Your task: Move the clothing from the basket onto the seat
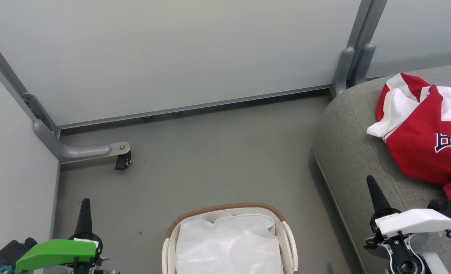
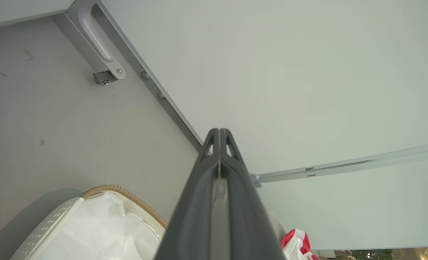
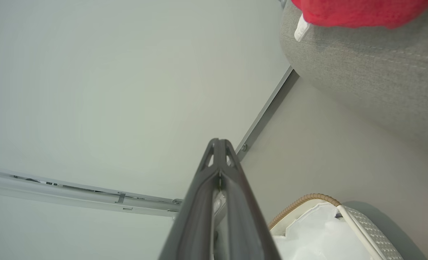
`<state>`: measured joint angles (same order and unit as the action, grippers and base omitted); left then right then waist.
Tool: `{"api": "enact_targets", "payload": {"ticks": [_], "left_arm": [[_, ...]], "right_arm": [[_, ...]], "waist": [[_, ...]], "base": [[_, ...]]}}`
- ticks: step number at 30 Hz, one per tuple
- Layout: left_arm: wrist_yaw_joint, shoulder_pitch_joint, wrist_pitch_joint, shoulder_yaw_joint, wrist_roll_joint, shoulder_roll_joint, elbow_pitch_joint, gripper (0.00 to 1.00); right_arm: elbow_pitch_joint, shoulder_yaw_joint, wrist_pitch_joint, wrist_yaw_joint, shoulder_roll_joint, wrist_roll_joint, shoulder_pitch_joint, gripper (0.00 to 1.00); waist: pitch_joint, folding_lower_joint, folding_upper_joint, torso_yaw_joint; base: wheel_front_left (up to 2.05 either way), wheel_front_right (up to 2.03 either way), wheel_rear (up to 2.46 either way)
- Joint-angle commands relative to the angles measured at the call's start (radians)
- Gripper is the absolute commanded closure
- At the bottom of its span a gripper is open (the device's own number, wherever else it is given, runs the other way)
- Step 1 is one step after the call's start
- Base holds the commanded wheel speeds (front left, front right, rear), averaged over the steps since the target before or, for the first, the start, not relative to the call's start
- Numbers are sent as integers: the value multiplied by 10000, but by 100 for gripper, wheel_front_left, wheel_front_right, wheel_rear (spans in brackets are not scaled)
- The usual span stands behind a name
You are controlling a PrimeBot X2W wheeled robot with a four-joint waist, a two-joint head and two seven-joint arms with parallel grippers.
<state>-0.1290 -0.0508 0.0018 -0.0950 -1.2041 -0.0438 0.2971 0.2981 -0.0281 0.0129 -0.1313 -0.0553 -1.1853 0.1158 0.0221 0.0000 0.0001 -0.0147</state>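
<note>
red jersey [image 1: 419, 148] on seat [image 1: 347, 163], lettering unreadable

Bare grey floor [image 1: 218, 160] lies open between the oval white perforated basket [image 1: 225, 207], brown-rimmed and set at the near edge, and the pale partition wall [image 1: 191, 53]. A grey metal castor leg [image 1: 92, 151] juts from the left corner. The large grey fabric sofa seat [image 1: 347, 152] closes off the right.

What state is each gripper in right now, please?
Left gripper: closed, holding nothing.
Right gripper: closed, holding nothing.
</note>
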Motion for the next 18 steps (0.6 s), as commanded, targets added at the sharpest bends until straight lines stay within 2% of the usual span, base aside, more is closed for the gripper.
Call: {"api": "enact_targets", "payload": {"ticks": [1,18], "left_arm": [[-18,-260,73,-39,-267,-75,-118,100],[-22,-408,482,-110,-1686,-83,-279,100]], "right_arm": [[-138,-77,-86,5,-75,-266,-6,100],[-305,-330,-496,6,-72,-1800,-49,100]], "waist": [[-5,0,-1,4],[-64,0,-1,50]], "base": [[0,0,0],[0,0,0]]}}
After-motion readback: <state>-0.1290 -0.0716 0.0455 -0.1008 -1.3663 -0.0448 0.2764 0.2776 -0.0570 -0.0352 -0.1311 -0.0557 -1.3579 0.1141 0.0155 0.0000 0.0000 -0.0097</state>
